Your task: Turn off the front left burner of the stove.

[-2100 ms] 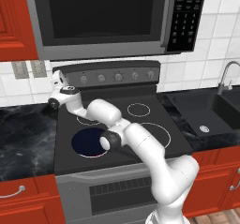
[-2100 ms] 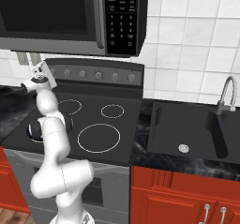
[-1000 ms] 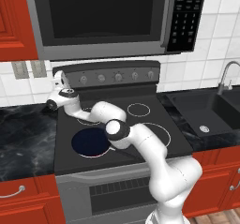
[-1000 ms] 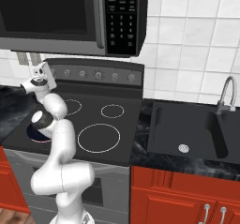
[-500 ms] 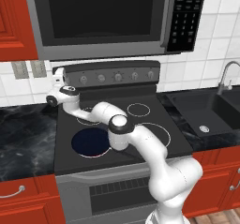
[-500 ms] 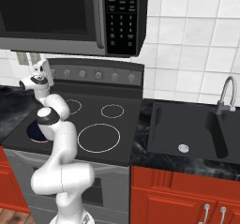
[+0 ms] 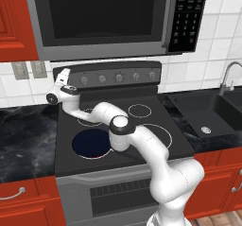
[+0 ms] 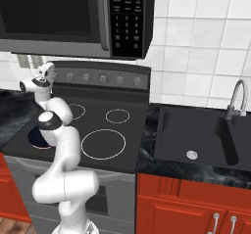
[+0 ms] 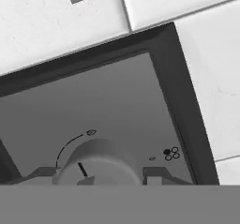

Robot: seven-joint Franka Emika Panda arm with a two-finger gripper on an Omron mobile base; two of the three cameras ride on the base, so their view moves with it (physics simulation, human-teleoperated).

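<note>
Hand view, nearest: the two-finger gripper (image 9: 99, 178) w/ small grey tips sits either side of a round grey knob (image 9: 97, 164) on the grey back panel (image 9: 108, 106). One grey fingertip (image 9: 159, 175) shows on each side of the knob body, jaws part-open, about knob width. Looks close to or touching the sides, but can't tell if it's actually squeezing. Knob has a dark pointer mark on its face, an arc scale printed above it, and a small four-dot burner icon (image 9: 170, 153) beside it.

Key relation: knob lies dead ahead along the gripper's approach axis, centred between the tips; its turning axis runs straight into the panel, so the coming move is prob. a wrist roll about that axis, not a translation.

Further out: the dark grey glass-top stove (image 7: 156, 150). The front left burner (image 7: 93, 143) is the white ring around the flat dark-blue disc, nearer the base than the gripper and below it. In the left base view the arm reaches over the cooktop to the panel's far-left end (image 7: 60, 78).

Behind: white tiled wall (image 9: 47, 26).
</note>
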